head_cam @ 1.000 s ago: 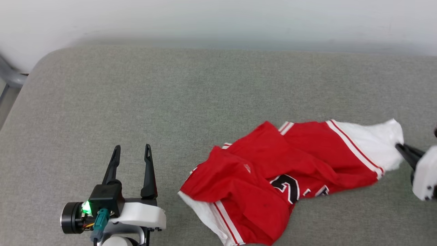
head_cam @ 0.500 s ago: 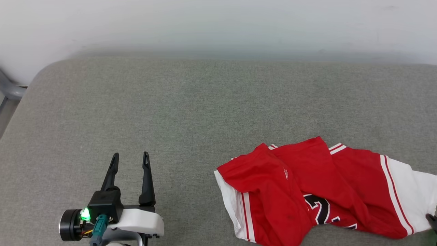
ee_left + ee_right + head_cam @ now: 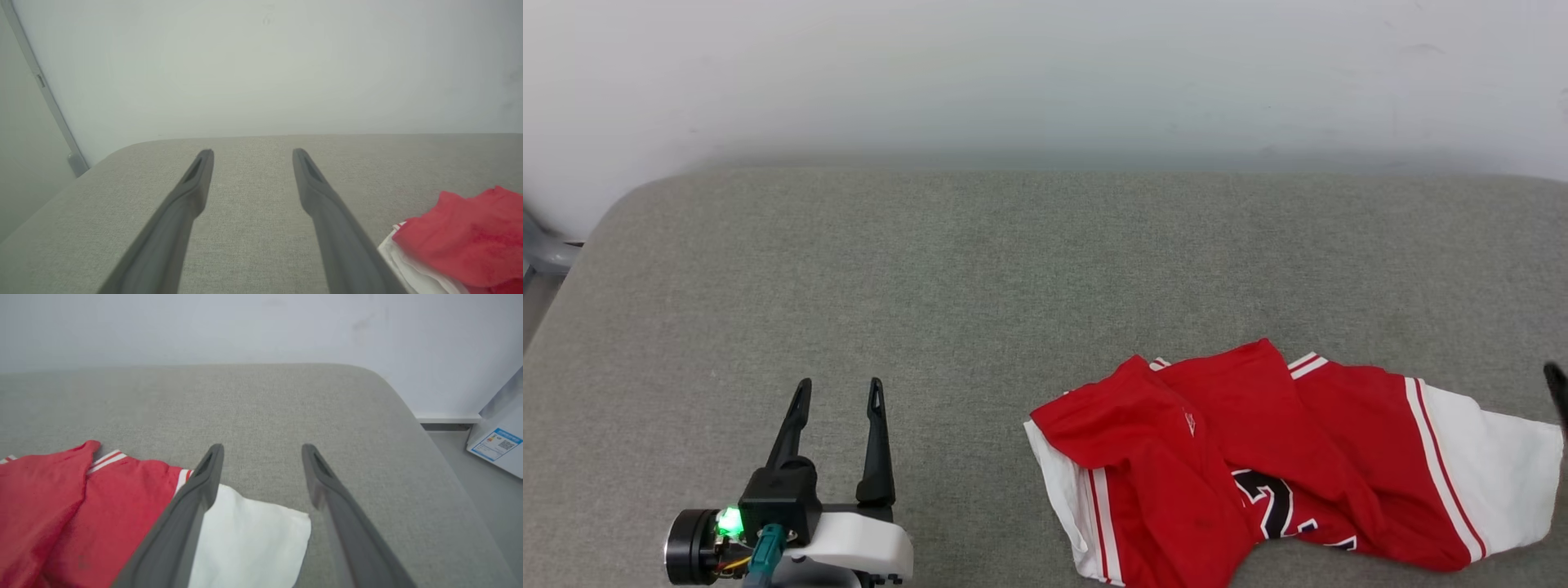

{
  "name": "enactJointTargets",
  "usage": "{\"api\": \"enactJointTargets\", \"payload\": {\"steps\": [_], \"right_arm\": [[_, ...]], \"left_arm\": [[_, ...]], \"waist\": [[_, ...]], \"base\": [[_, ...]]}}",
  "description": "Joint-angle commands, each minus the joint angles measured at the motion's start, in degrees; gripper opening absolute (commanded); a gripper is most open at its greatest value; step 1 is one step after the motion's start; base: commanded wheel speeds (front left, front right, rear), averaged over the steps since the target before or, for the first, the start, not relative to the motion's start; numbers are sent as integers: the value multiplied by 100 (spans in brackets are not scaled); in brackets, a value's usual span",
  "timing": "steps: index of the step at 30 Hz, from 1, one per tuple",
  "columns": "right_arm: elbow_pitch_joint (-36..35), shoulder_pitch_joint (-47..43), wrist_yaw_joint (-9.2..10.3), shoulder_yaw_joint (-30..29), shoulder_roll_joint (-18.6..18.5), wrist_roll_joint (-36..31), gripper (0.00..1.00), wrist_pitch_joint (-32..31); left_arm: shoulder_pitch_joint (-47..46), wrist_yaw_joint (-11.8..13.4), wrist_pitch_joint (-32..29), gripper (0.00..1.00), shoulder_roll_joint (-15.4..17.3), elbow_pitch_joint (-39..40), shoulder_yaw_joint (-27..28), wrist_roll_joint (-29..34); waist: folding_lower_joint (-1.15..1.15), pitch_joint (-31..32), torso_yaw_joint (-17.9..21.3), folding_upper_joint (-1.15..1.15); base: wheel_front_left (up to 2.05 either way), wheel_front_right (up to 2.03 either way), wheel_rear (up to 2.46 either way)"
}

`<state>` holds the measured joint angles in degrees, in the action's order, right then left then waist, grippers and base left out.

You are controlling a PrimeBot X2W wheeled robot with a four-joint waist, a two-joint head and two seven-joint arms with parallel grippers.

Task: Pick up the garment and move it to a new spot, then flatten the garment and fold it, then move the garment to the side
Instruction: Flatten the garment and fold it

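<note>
Grey woven cloth covers the surface [image 3: 931,269], which ends at a pale wall [image 3: 1045,73]. We see the garment [image 3: 1258,457] lying crumpled on the right half, close to the front edge. Its red body is folded over itself, so the lettering [image 3: 1262,502] is partly buried. One white sleeve [image 3: 1494,474] stretches flat toward the right edge.

Our left gripper [image 3: 840,384] sits near the front left corner, well apart from the garment, fingers spread and empty. Our right gripper [image 3: 263,449] hangs over that white sleeve with its fingers spread. From the wrist view we judge it holds nothing, though we cannot tell whether a finger brushes the fabric.

We expect the garment to be light, limp and easy to bunch. It should drape from any single hold and drag its folds along the rough cloth rather than slide clean. A pinch in the middle would probably catch several layers at once.

For flattening, we think the better holds are the outer edges, such as a sleeve end or a hem corner. One gripper on each side could then pull the body taut between them.
</note>
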<state>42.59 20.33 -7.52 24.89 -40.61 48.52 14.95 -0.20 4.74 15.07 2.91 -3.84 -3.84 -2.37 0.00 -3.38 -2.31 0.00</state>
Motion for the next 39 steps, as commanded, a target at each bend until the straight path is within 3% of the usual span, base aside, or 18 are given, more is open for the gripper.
{"api": "enactJointTargets", "payload": {"steps": [1,4,9,14,19,24,34,39], "right_arm": [[-97,90,6,-110,55,-109,100,24],[-759,-37,5,-845,345,-799,100,22],[-1959,-676,6,-1835,1161,-1878,100,22],[-3187,-1383,6,-2424,1947,-2715,100,-434],[-4145,-1847,5,-2689,2435,-3179,100,-973],[-4675,-2027,5,-2780,2660,-3377,100,-1304],[-4987,-1963,5,-2777,2763,-3490,100,-1554],[-4931,-1799,5,-2699,2747,-3466,100,-1517]], "left_arm": [[60,-11,15,100,5,12,-5,30],[-9,-67,15,100,49,47,-10,77],[-288,-308,15,100,167,78,-53,60],[-848,-770,15,100,434,-115,-175,32],[-1705,-1130,-135,100,826,-547,-595,-26],[-2495,-1212,-1131,100,1258,-779,-1454,-510],[-3689,-1216,-4081,100,2253,-764,-3531,-2862],[-4047,-1217,-5132,100,2593,-535,-4431,-3771]], "waist": [[0,20,2,0],[0,65,7,0],[0,119,9,0],[0,91,35,0],[0,21,111,0],[0,-96,196,0],[0,-347,353,0],[0,-504,465,0]], "base": [[0,0,0],[0,0,0],[0,0,0],[0,0,0],[0,0,0],[0,0,0],[0,0,0],[0,0,0]]}}
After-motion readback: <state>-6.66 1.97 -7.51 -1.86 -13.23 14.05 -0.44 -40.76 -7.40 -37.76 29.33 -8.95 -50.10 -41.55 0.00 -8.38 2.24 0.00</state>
